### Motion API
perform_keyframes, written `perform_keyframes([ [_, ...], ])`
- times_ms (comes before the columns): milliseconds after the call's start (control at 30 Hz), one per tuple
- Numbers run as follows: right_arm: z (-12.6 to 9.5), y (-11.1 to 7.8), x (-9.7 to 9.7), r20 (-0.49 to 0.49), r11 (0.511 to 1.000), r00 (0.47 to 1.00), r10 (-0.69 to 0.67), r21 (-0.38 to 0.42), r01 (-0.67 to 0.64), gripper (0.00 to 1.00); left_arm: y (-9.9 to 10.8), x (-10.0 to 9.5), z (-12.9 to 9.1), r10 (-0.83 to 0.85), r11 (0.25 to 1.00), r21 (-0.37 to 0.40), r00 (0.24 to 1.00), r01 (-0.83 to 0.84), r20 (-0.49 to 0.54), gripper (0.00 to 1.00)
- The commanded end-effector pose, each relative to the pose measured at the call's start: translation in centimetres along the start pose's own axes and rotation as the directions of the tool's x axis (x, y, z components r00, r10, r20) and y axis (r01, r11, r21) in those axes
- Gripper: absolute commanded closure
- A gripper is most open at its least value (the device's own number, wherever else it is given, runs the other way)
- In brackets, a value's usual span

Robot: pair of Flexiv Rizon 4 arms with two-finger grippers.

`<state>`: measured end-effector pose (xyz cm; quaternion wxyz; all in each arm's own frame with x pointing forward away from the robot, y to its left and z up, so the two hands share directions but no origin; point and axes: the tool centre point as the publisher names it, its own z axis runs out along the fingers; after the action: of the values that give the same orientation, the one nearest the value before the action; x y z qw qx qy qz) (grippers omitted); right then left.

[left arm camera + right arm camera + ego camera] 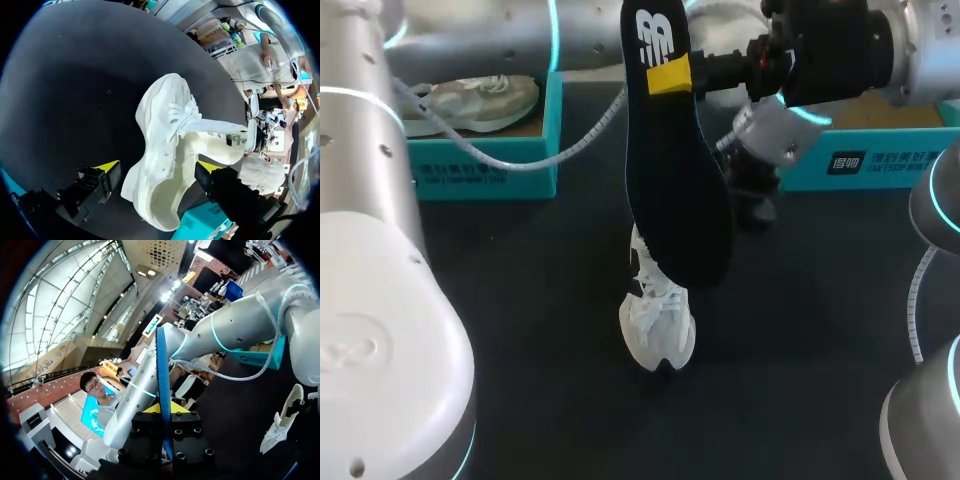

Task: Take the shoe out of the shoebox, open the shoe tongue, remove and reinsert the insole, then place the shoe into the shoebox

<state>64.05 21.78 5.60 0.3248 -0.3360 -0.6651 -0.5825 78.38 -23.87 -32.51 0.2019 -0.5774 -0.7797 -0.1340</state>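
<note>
The right gripper (pixel 163 408) pinches the black foam insole (pixel 675 190), hanging upright over the white mesh sneaker (pixel 160 145) between the wide-spread fingers of the left gripper (pixel 159 166).

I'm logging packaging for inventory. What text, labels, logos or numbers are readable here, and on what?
Insole, in the right end effector: white logo mark, no legible words.
Left shoebox: white print, too blurred to read.
Right shoebox: dark label with white print, too small to read.
Shoe tongue: tag print, too small to read.
</note>
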Motion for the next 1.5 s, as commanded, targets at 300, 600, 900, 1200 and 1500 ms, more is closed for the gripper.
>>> perform_keyframes([
  [300,0.4,0.2,0.0,0.004,1.000,1.000,0.003,0.001,-0.003,1.00,4.3,3.4,-5.1,-0.067,0.998,0.032,0.944,0.060,0.323,0.00],
  [600,-2.3,0.7,-1.3,-0.011,0.984,0.991,0.132,-0.119,-0.132,1.00,7.9,6.1,-7.1,-0.057,0.996,0.086,0.839,0.012,0.541,0.00],
  [900,-6.4,3.1,-4.7,-0.052,0.937,0.969,0.243,-0.248,-0.248,1.00,8.8,9.3,-8.6,0.040,0.993,0.052,0.707,-0.108,0.706,0.00],
  [1200,-7.8,7.7,-8.8,-0.033,0.910,0.945,0.324,-0.262,-0.321,1.00,7.8,12.0,-10.8,0.057,0.996,-0.008,0.600,-0.084,0.798,0.00],
  [1500,-8.2,8.3,-9.9,-0.004,0.903,0.937,0.348,-0.266,-0.337,1.00,8.4,12.8,-11.1,0.050,0.996,0.015,0.657,-0.093,0.752,0.00],
])
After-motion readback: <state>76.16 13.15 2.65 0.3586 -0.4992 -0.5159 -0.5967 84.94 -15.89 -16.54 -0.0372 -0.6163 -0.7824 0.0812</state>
